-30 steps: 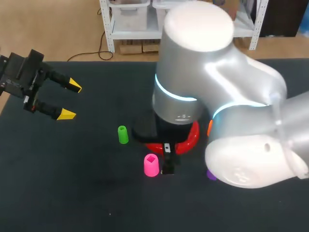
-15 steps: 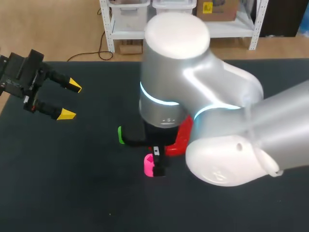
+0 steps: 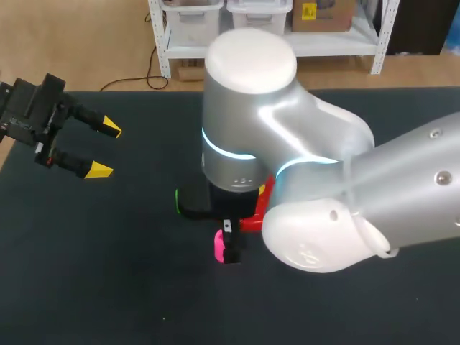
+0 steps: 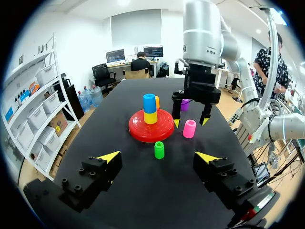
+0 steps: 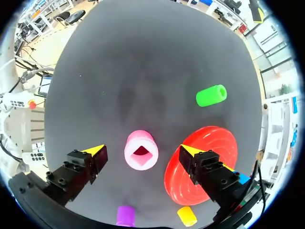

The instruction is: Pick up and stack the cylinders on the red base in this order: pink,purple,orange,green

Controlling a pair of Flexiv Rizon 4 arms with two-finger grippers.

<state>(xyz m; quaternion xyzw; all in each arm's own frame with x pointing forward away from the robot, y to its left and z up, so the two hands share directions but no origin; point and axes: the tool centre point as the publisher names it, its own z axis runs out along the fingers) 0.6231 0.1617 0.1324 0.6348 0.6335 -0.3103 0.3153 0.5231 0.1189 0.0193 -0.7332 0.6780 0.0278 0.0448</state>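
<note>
The pink cylinder (image 5: 141,150) stands upright on the dark table, directly under my right gripper (image 5: 141,150). That gripper is open, with one yellow tip on each side of the cylinder and clear of it. From the left wrist, the right gripper (image 4: 189,122) hangs just over the pink cylinder (image 4: 189,129). The red base (image 4: 138,133) carries a blue cylinder (image 4: 149,103) on a yellow one (image 4: 150,117). The green cylinder (image 4: 159,150) lies near the base. The purple cylinder (image 5: 126,215) and the orange cylinder (image 5: 187,215) lie behind the gripper. My left gripper (image 3: 106,149) is open at the far left.
My right arm (image 3: 287,180) covers most of the red base (image 3: 249,223) and nearly all of the green cylinder (image 3: 177,202) in the head view; only part of the pink cylinder (image 3: 218,246) shows. The dark table (image 3: 108,273) stretches to the left and front.
My right arm has swung left and forward, bringing its gripper from the base to above the pink cylinder and covering the green one. The left arm has not moved.
</note>
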